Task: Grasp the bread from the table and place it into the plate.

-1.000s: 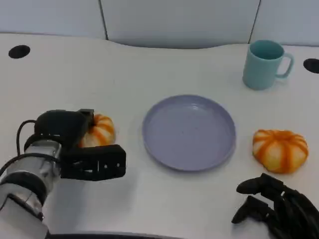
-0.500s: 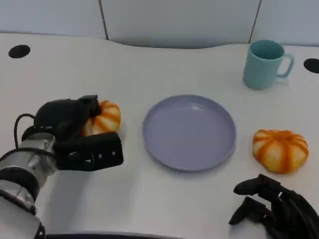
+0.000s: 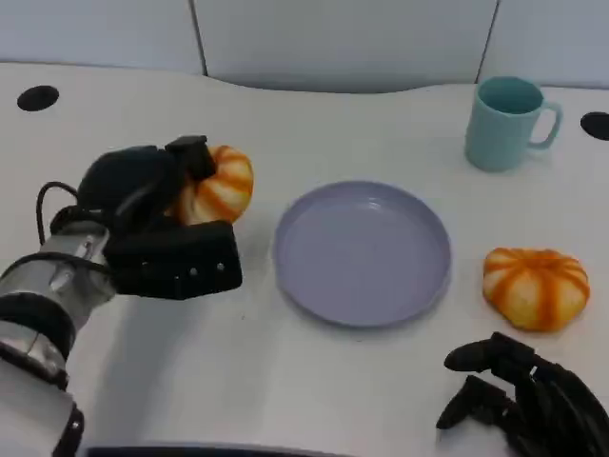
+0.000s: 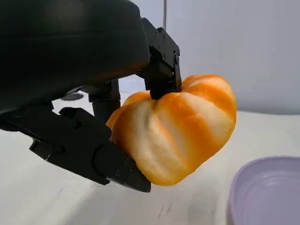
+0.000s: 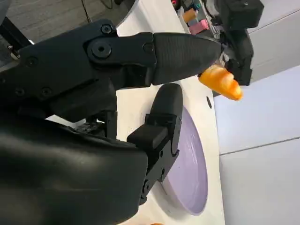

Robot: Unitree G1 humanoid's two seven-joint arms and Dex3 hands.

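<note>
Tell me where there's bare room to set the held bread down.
The plate is bare across its whole middle. Table is also free behind it, left of the mug. It is crowded at the plate's right, by the second bread and the right hand.

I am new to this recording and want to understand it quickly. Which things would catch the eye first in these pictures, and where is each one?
Most striking is the orange-striped bread that the left hand holds off the table, left of the plate. The lavender plate lies empty at the centre, with a second striped bread on the table to its right. A teal mug stands at the far right, and the right hand rests near the front edge.
</note>
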